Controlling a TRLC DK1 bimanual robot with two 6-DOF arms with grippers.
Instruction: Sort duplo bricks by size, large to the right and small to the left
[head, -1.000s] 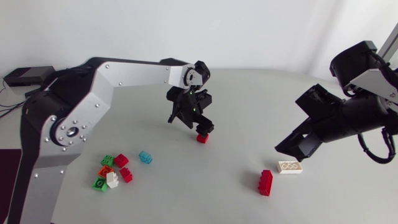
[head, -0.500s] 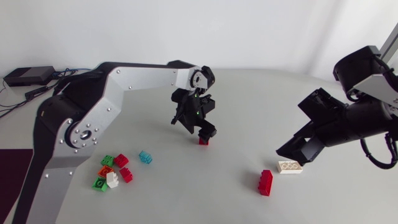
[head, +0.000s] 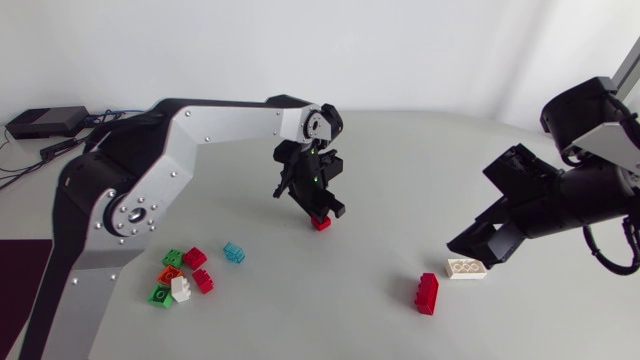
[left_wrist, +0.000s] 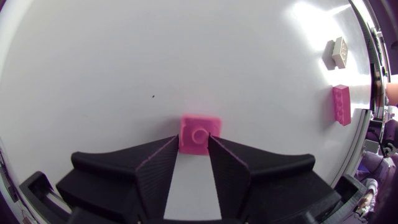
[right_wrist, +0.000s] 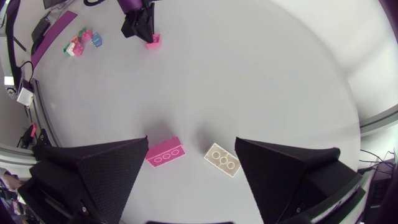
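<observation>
1. Head view
   - The left gripper (head: 318, 208) points down at the middle of the grey-white table (head: 400, 160). Its two black fingers pinch the small red square plastic brick (head: 321, 223), which sits on the table surface.
   - The right gripper (head: 476, 246) hangs above the right side of the table with its fingers spread wide and nothing between them.
   - The long white plastic brick (head: 466, 269) lies just near of the right gripper. The long red plastic brick (head: 428, 293) lies just left of and nearer than the white one.
   - The cluster of small mixed-colour bricks (head: 180, 277) lies at the near left, and the small light-blue brick (head: 234, 252) lies just right of it.

2. Left wrist view
   - The left gripper (left_wrist: 194, 142) holds the small red square plastic brick (left_wrist: 199, 133) at its fingertips, one tip against each side.
   - The long white plastic brick (left_wrist: 339, 52) and the long red plastic brick (left_wrist: 341, 104) lie well apart from it, side by side.

3. Right wrist view
   - The right gripper (right_wrist: 192, 144) is wide open.
   - The long red plastic brick (right_wrist: 165, 152) and the long white plastic brick (right_wrist: 222, 160) lie on the table under the gap. Neither finger touches them.
   - Far ahead, the left gripper (right_wrist: 140, 22) stands over the small red square plastic brick (right_wrist: 153, 42), with the cluster of small mixed-colour bricks (right_wrist: 79, 41) beyond.
</observation>
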